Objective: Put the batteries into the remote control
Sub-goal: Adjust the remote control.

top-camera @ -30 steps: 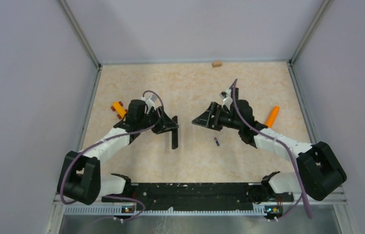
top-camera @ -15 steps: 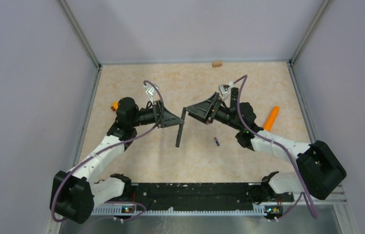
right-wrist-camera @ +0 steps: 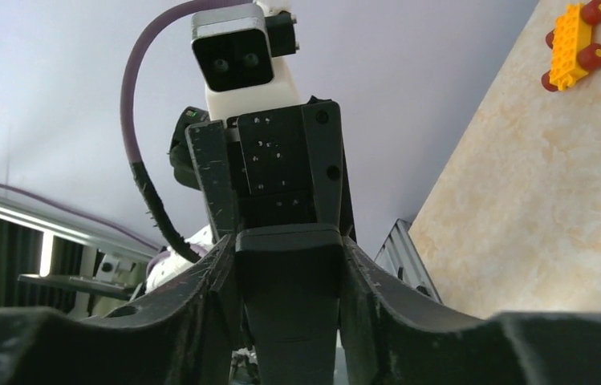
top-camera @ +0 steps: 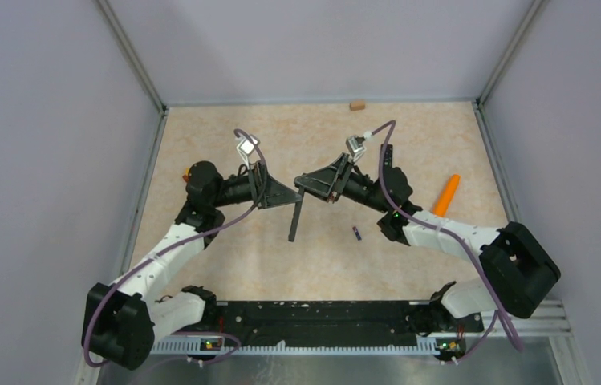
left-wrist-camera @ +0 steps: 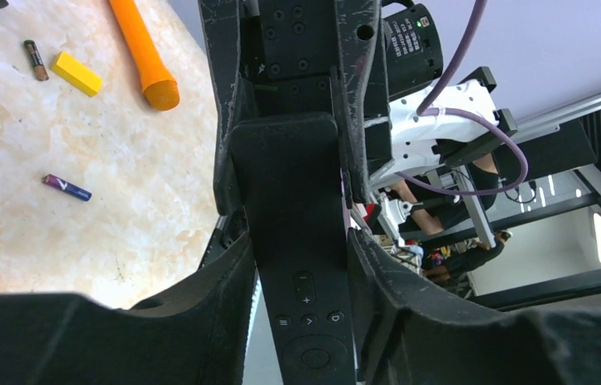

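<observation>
The remote (top-camera: pixel 295 220) hangs off the counter (top-camera: pixel 281 136) in the middle of the overhead frame. Its long axis runs from upper right to lower left and tilts only slightly from the frame's vertical. The left gripper (left-wrist-camera: pixel 301 257) is closed on its sides, with the button face turned toward that wrist's camera. The right gripper (right-wrist-camera: pixel 289 273) comes in from the opposite side at the remote's upper end. Its two fingers lie flush against the remote's edges, so it reads as closed on the remote too, not standing wide. No battery is in either gripper. One battery (top-camera: pixel 357 233), purple and blue, lies flat on the counter to the lower right of the remote and well apart from it. Its long axis is close to the frame's vertical, and it sits beside the right forearm, so the right arm is clearly the nearer one. A second, darker battery (left-wrist-camera: pixel 36 60) lies in the upper left of the left wrist view, just beside a yellow block (left-wrist-camera: pixel 76 73) and near the orange stick (top-camera: pixel 447 195). In my judgement, the next move depends on one arm taking the remote alone so the right gripper can come down for the near battery.
</observation>
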